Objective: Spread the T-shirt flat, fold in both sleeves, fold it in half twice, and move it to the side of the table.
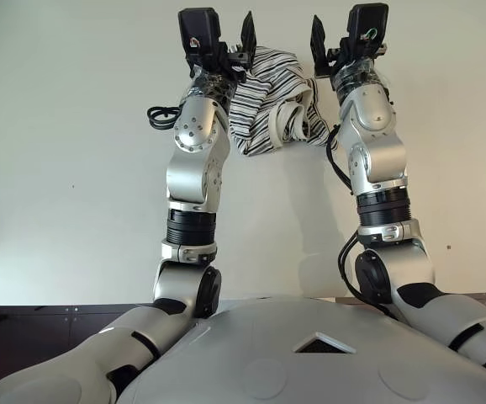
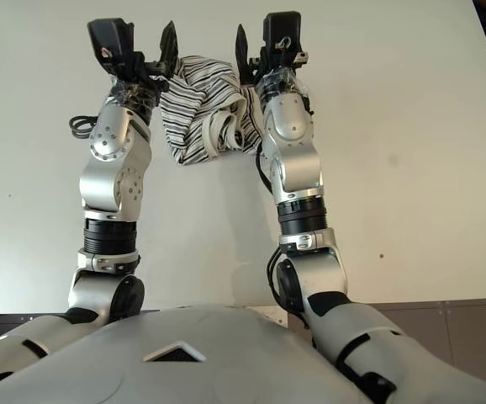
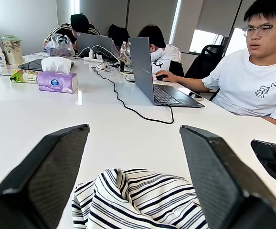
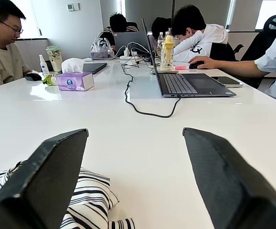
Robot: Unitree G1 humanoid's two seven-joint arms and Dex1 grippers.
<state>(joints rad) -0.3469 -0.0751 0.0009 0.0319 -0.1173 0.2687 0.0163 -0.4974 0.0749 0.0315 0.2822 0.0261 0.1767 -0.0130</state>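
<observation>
A black-and-white striped T-shirt (image 1: pixel 268 101) lies crumpled in a heap on the white table (image 1: pixel 75 168), far out in front of me. My left gripper (image 1: pixel 224 38) is at the heap's left far corner, open, and its wrist view has the striped cloth (image 3: pixel 138 200) low between its wide-spread fingers (image 3: pixel 47 176). My right gripper (image 1: pixel 342 38) is at the heap's right far corner, also open, with the cloth (image 4: pixel 85 200) just beside one finger (image 4: pixel 47 176). Neither gripper holds any fabric.
Farther along the table stand an open laptop (image 3: pixel 150 76) with a black cable (image 3: pixel 128 107) trailing toward me, a tissue box (image 3: pixel 57 78) and bottles. People sit at the far end. The table's near edge (image 1: pixel 75 305) runs just in front of me.
</observation>
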